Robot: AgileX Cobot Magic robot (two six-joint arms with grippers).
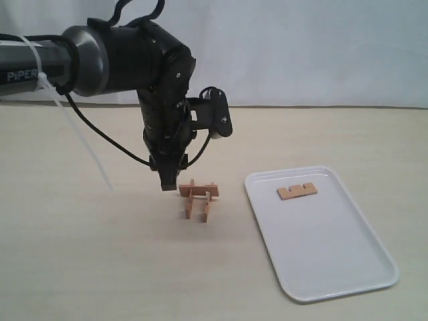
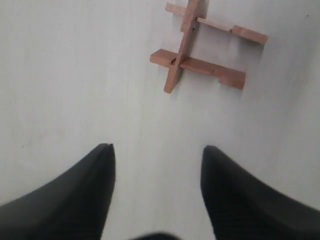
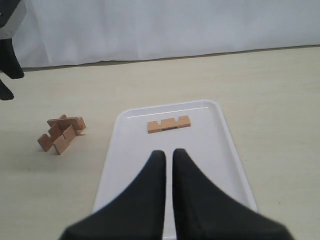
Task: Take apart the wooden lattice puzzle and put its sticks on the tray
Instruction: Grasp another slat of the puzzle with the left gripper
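The wooden lattice puzzle point(image 1: 198, 198) stands on the tabletop left of the tray, three sticks still interlocked; it also shows in both wrist views point(image 2: 200, 55) point(image 3: 61, 132). My left gripper point(image 1: 168, 182) points down just left of the puzzle, apart from it. It is open point(image 2: 157, 147), with only bare table between the fingers. One loose notched stick point(image 1: 297, 191) point(image 3: 169, 124) lies flat at the far end of the white tray point(image 1: 334, 247). My right gripper point(image 3: 169, 152) hovers short of the near end of the tray point(image 3: 135, 165), shut and holding nothing. It is out of the exterior view.
The light wooden tabletop point(image 1: 80, 267) runs back to a white backdrop point(image 1: 301, 47). The black left arm point(image 1: 120, 53) with its cables reaches in from the upper left above the puzzle.
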